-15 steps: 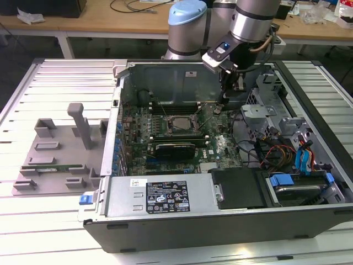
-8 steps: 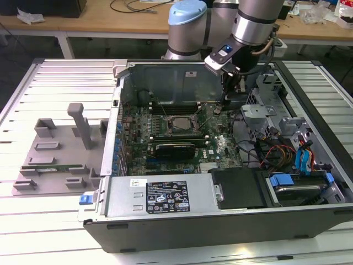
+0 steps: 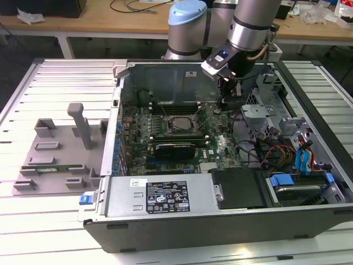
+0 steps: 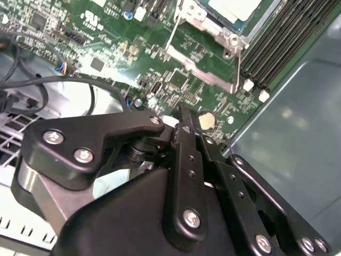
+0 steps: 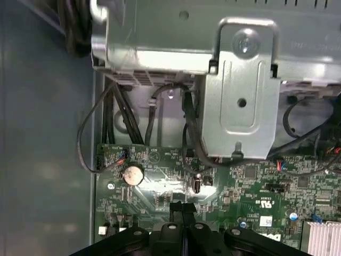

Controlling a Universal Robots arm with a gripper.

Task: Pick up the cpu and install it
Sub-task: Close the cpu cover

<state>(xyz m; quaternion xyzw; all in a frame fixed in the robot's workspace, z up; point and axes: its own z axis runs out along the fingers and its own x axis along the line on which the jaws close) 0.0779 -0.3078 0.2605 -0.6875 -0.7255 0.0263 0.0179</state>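
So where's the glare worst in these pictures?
Exterior view: the slatted table is washed out white. First wrist view: light flares off the metal bracket and the coin battery. Second wrist view: pale reflections blotch the grey case wall.

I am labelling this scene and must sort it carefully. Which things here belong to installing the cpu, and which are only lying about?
Job:
- cpu, lying in the socket frame
- motherboard
- gripper, shut, above the motherboard near the coin battery

Lying about:
- memory stick on the grey tray
- cables
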